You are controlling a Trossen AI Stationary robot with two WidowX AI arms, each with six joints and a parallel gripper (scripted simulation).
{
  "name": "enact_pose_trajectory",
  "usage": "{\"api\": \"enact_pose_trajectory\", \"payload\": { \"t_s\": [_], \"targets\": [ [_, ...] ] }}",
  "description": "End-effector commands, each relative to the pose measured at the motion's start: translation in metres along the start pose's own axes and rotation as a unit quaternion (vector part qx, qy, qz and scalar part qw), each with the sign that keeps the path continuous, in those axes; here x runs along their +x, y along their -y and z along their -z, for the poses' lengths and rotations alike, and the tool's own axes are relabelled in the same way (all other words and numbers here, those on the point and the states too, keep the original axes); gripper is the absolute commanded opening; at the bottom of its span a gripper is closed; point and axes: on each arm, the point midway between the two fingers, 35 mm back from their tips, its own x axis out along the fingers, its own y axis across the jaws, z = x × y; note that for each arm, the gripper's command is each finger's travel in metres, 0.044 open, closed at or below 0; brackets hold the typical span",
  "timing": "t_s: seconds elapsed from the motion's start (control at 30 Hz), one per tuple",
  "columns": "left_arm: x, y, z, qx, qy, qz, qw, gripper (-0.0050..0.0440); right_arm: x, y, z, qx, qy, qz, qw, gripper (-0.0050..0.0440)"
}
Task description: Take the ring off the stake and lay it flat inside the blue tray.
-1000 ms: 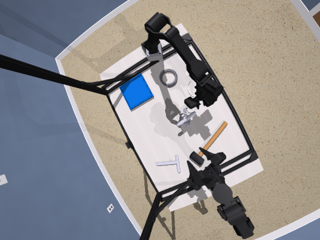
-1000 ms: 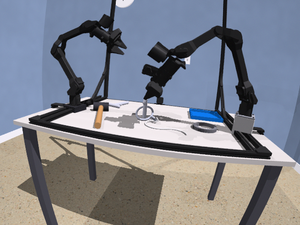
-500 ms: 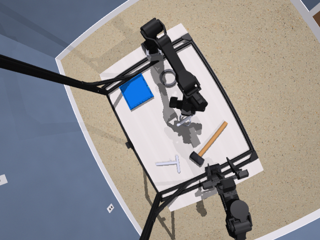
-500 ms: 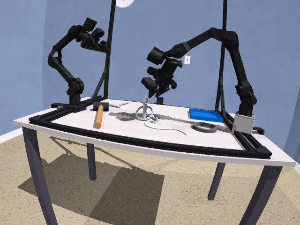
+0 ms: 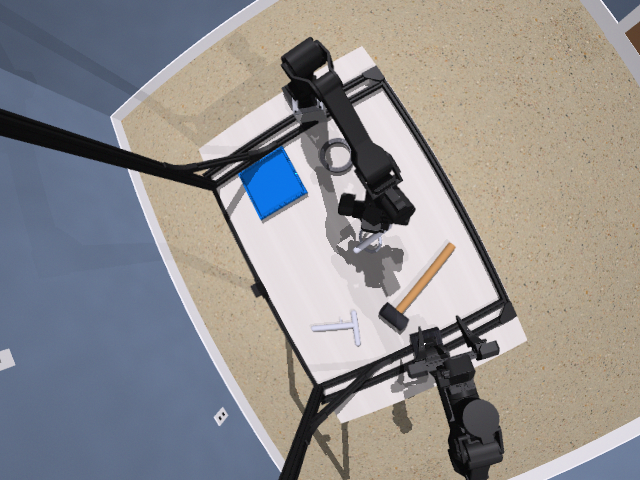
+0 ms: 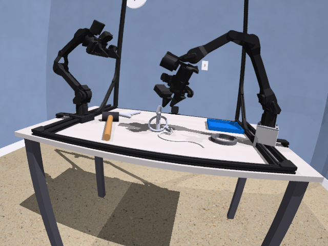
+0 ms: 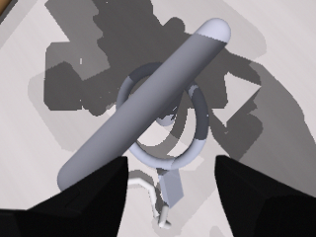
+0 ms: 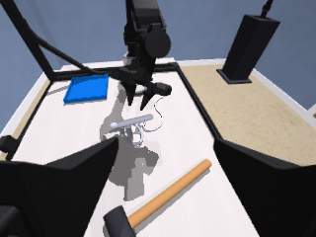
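Note:
A pale grey stake stands on the table, and a thin grey ring sits around its lower part. Both also show in the exterior view, the stake and the ring, near the table's middle. My left gripper hovers just above the stake's top, fingers apart with nothing between them. The blue tray lies flat and empty near the left arm's base. My right gripper is open and raised high by its own base, far from the stake.
A wooden-handled hammer lies towards the right arm. A white T-shaped piece lies near the table's edge. A dark grey hoop lies between tray and left arm. A thin white cord trails from the stake's base.

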Motion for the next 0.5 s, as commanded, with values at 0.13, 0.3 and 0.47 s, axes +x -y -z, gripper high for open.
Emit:
{"api": "enact_pose_trajectory", "payload": {
  "t_s": [0.13, 0.3, 0.47],
  "targets": [
    [0.008, 0.005, 0.006, -0.005, -0.005, 0.004, 1.000, 0.0200, 0.000, 0.000, 0.002, 0.003, -0.003, -0.001, 1.000, 0.0400],
    [0.036, 0.005, 0.058, 0.001, -0.001, 0.000, 1.000, 0.0200, 0.000, 0.000, 0.002, 0.003, -0.003, -0.001, 1.000, 0.0400],
    [0.039, 0.005, 0.065, 0.002, -0.001, -0.001, 1.000, 0.0200, 0.000, 0.000, 0.002, 0.003, -0.003, -0.001, 1.000, 0.0400]
  ]
}}
